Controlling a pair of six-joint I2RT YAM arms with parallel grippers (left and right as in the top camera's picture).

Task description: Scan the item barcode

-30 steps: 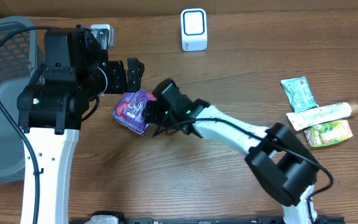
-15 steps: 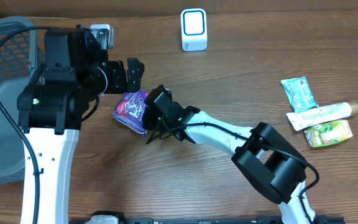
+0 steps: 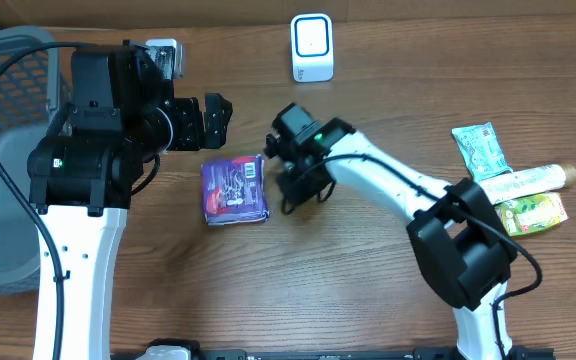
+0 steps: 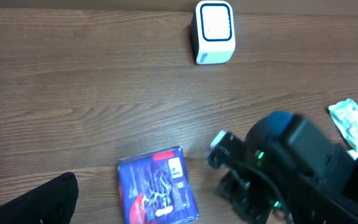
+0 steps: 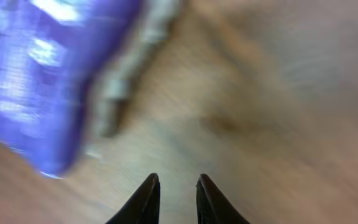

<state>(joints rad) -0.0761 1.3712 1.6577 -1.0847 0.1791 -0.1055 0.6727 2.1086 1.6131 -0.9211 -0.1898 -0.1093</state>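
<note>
It looks like a mock shop checkout: a white barcode scanner (image 3: pixel 311 47) at top centre of the wooden tabletop (image 3: pixel 368 300), a grey mesh basket (image 3: pixel 8 60) at far left, packaged goods (image 3: pixel 481 150) at right.

Right arm (image 3: pixel 388 182) just beside purple packet (image 3: pixel 234 189)

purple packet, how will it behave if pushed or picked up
It will probably slide rather than roll: the purple packet lies flat on the wooden table. Its glossy film looks slippery. It seems a thin pouch, so it may sag when lifted by an edge.
</note>
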